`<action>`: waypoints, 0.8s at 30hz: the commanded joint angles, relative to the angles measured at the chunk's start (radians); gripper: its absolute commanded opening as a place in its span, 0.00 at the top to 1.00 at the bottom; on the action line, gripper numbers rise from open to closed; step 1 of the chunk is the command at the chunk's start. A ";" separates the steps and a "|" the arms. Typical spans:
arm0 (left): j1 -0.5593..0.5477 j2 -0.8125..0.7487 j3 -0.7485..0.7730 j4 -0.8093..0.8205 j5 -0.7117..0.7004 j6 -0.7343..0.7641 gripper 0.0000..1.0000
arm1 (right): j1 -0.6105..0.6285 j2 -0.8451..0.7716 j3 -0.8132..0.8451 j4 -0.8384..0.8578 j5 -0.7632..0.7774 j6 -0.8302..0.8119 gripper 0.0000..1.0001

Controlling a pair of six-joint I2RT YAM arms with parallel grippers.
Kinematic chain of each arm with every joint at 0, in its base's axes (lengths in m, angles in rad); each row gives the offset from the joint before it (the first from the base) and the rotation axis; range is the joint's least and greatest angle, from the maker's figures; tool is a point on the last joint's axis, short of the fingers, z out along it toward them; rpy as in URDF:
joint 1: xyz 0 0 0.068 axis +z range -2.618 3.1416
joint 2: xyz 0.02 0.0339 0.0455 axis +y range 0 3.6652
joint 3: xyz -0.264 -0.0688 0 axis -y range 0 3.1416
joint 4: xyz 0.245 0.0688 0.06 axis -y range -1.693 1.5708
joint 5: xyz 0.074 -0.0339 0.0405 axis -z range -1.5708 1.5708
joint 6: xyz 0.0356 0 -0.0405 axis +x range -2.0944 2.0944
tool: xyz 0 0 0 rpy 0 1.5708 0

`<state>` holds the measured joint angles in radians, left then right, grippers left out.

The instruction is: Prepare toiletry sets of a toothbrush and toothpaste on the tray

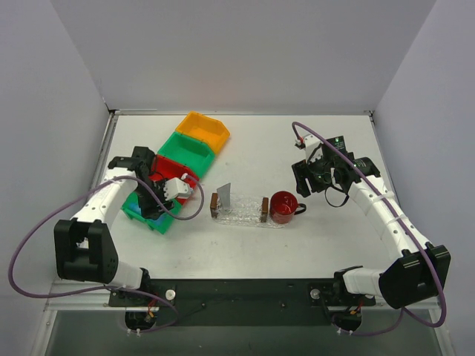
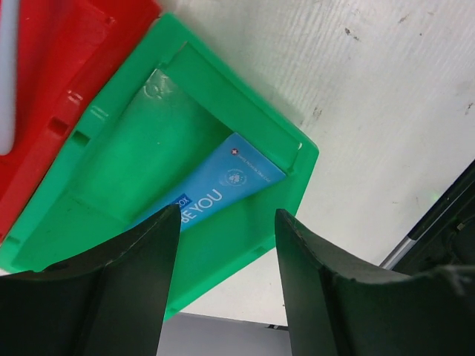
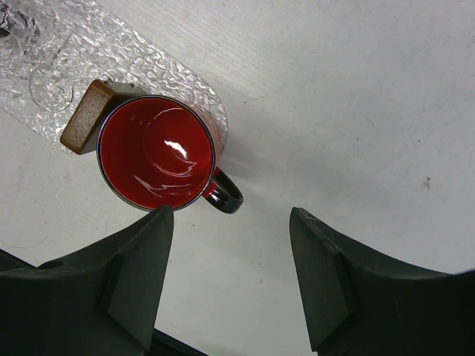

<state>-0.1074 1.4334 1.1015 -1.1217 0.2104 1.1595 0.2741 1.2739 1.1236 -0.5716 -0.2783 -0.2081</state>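
Blue toothpaste tube (image 2: pixel 223 189) lying in a green bin (image 2: pixel 148 141), with the left gripper (image 2: pixel 226 221) above it.

The tube lies flat on the bin floor, printed face up, one end against the bin's wall. The left gripper's fingers stand apart with nothing between them. The bin sits beside a red bin (image 2: pixel 67 52) near the table's left edge. A silver-grey toothpaste tube (image 1: pixel 225 195) stands tilted at the left end of the clear tray (image 1: pixel 241 217), mid-table. A red mug (image 3: pixel 157 152) stands just beside the tray's right handle. The right gripper (image 3: pixel 230 215) hangs near the mug, fingers apart and empty.
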 commanded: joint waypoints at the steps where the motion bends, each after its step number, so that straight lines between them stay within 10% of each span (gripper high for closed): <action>1: 0.009 0.018 0.029 -0.047 0.072 0.124 0.37 | -0.007 0.013 -0.002 -0.010 -0.012 -0.007 0.41; 24: 0.012 0.071 -0.032 0.049 0.138 0.365 0.41 | -0.007 0.024 -0.005 -0.011 -0.010 -0.014 0.41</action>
<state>-0.1028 1.4883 1.0702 -1.0897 0.2951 1.4384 0.2741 1.2968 1.1236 -0.5713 -0.2783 -0.2115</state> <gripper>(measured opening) 0.596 0.589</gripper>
